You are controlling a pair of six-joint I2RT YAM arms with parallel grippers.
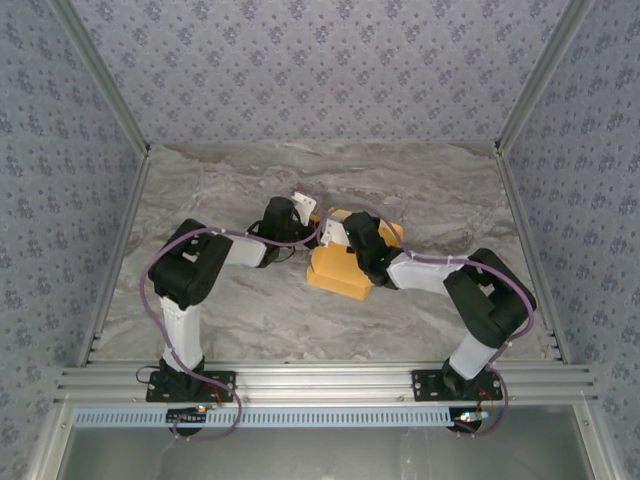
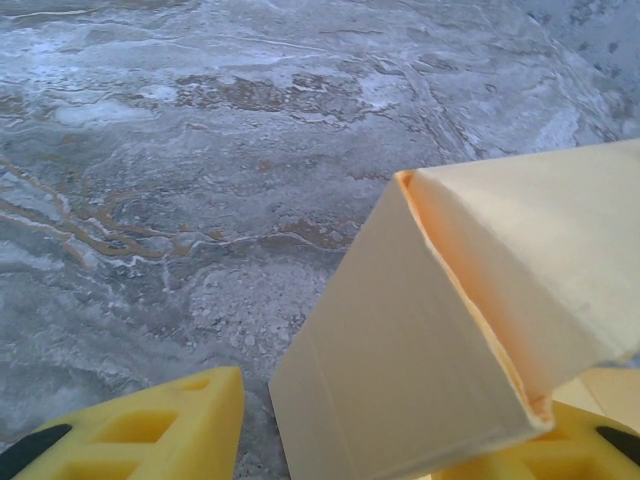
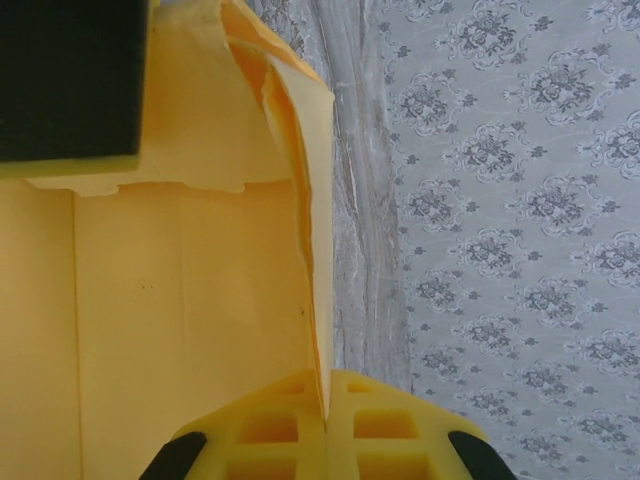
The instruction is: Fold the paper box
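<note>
The orange-yellow paper box (image 1: 338, 272) lies half folded in the middle of the table, between my two grippers. My left gripper (image 1: 303, 212) is at the box's far left corner. In its wrist view a raised pale flap of the paper box (image 2: 420, 350) stands between the yellow fingers (image 2: 150, 430), leaning toward the right finger with a gap to the left one, so the jaws are open. My right gripper (image 1: 352, 232) is over the box's far side. Its fingertips (image 3: 300, 420) are pressed together on a thin upright wall of the paper box (image 3: 200, 290).
The marble-patterned table (image 1: 240, 180) is bordered by aluminium rails (image 1: 320, 380) at the near edge and patterned walls (image 1: 320, 60) on three sides. A black pad with a yellow rim (image 3: 70, 80) presses on the box's torn-edged flap at the top left of the right wrist view.
</note>
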